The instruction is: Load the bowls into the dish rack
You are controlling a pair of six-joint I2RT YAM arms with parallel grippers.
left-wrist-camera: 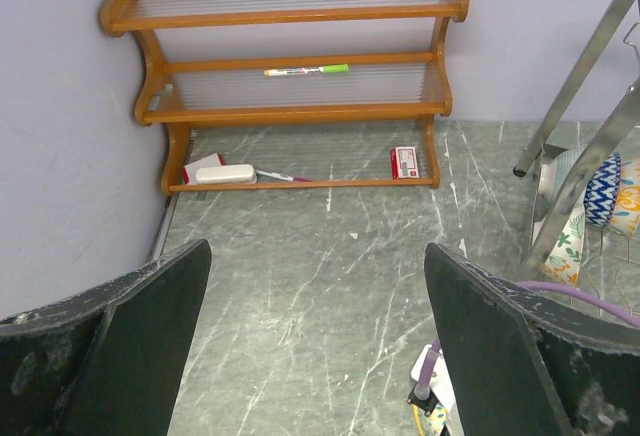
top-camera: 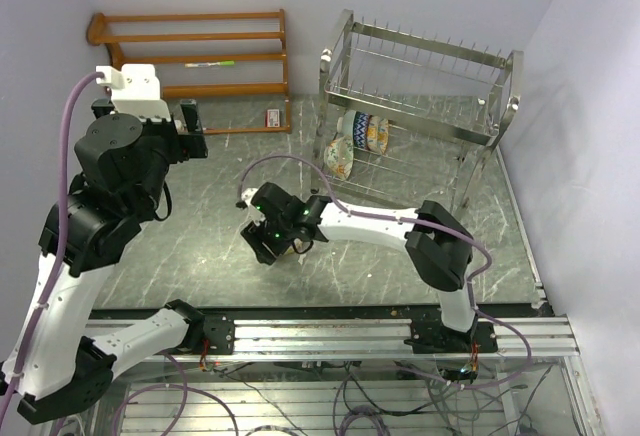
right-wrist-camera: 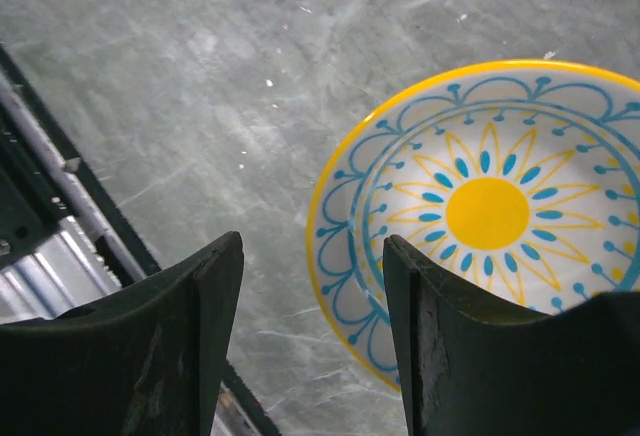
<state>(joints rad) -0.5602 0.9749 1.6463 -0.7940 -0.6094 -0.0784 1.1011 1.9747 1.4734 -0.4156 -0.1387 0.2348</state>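
Seen from above, the dish rack (top-camera: 508, 86) stands at the far right of the counter (top-camera: 200, 246). On its lower tier a blue-patterned bowl (top-camera: 362, 130) rests on edge, with a cream leaf-painted bowl (top-camera: 339, 159) just beside it toward the rack's front corner. The wooden shelf (top-camera: 190, 56) sits in the far left corner. The left pincer (top-camera: 192, 128) is raised near that shelf, well apart from the rack. The right pincer (top-camera: 280, 246) reaches out low over the middle of the counter, and its body covers whatever lies under it. In the left wrist view the left pincer (left-wrist-camera: 315, 256) stands wide, and mostly bare counter shows between its fingers (left-wrist-camera: 150, 306), with part of the right arm and its cables by the right finger. Ahead of it the wooden shelf (left-wrist-camera: 300, 106) carries a green-capped marker (left-wrist-camera: 305, 70) on its middle board and a small red box (left-wrist-camera: 404, 161) at its foot. At the right edge, behind the rack's legs (left-wrist-camera: 580, 86), both bowls show again: the blue-patterned one (left-wrist-camera: 603, 188) and the leaf-painted one (left-wrist-camera: 570, 246). In the right wrist view the right pincer (right-wrist-camera: 312, 256) is parted to a middling gap and grips nothing. A yellow-rimmed bowl (right-wrist-camera: 490, 216) with a teal and yellow sunburst lies face up on the counter. Its left rim shows in the gap, and one finger (right-wrist-camera: 470, 356) hangs over its inside; I cannot tell whether that finger touches it.
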